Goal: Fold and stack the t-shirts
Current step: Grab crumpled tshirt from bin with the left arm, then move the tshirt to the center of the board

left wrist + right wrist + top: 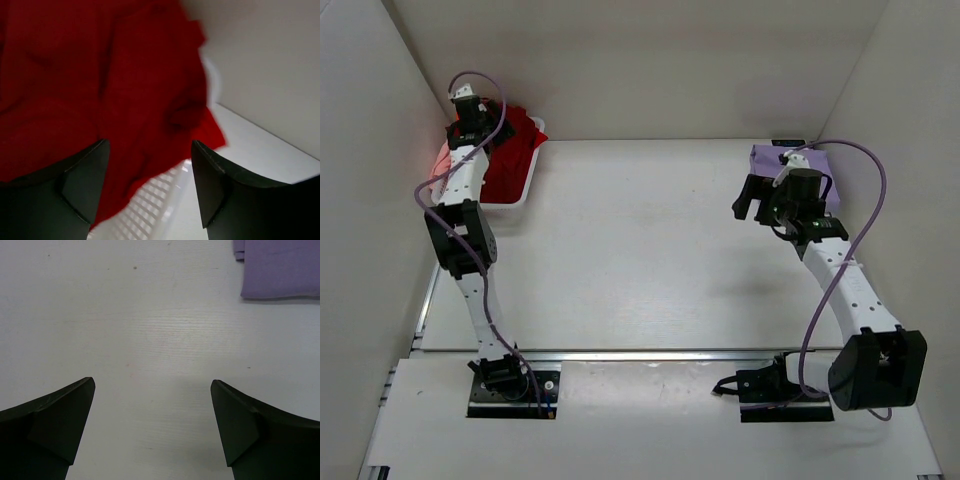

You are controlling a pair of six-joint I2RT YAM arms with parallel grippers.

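A dark red t-shirt [512, 152] lies crumpled in the white slatted basket [532, 166] at the far left. It fills the left wrist view [100, 75], hanging over the basket rim [155, 200]. My left gripper [150, 150] is open and hovers just above the red cloth, holding nothing. In the top view it [470, 108] is over the basket's back. A folded lavender t-shirt [765, 158] lies at the far right and also shows in the right wrist view [280, 267]. My right gripper [152, 385] is open and empty above bare table, near the lavender shirt; in the top view it [752, 200] is beside it.
White walls enclose the table on the left, back and right. A hint of orange or pink cloth [444, 158] shows at the basket's left edge behind the left arm. The white table [640, 240] spans between the basket and the lavender shirt.
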